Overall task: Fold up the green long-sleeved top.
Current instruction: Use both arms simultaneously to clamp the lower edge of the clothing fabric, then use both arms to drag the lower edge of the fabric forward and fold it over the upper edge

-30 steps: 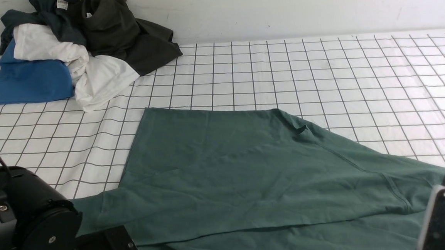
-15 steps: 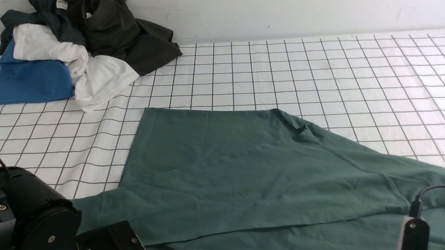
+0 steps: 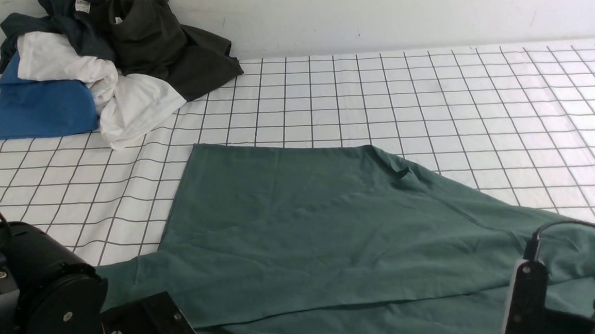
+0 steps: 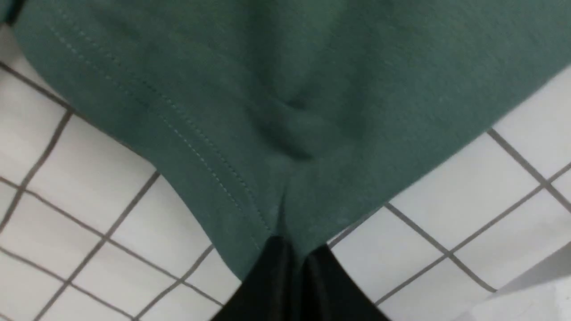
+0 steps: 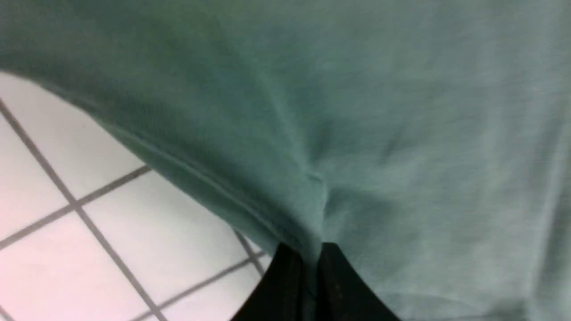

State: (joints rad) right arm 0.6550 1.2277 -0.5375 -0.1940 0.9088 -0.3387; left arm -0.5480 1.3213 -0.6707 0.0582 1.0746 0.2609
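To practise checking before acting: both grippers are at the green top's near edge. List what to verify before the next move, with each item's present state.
The left gripper is shut on the green top's edge: ok.
The right gripper is shut on the top's edge: ok.
The pile of clothes lies apart from the top: ok.
Each grip holds one layer only: cannot tell.
The top's far part lies flat on the checked table: ok.
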